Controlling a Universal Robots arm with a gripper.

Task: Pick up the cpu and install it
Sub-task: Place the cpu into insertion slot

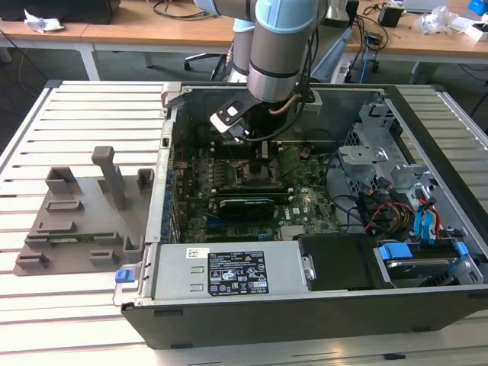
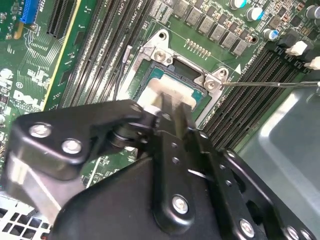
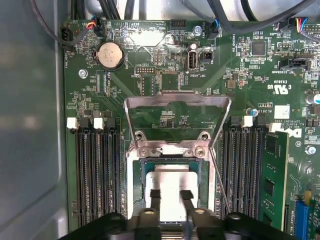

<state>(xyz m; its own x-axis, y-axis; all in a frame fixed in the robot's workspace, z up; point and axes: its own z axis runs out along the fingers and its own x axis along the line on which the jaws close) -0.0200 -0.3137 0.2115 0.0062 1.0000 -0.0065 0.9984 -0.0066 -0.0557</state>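
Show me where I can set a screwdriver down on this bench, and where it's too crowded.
Free: the slatted table on the exterior view's left of the computer case, both beyond the grey fixture and in front of it. Crowded: inside the case, where the gripper hangs over the cpu, and cables fill the exterior view's right.

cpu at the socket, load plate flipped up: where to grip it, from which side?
Take the cpu by two opposite edges, coming straight down from above. It lies flat within the socket frame, so only its top is free; the raised load plate and the memory slots likely block a sideways approach. The gripper hangs right over it.
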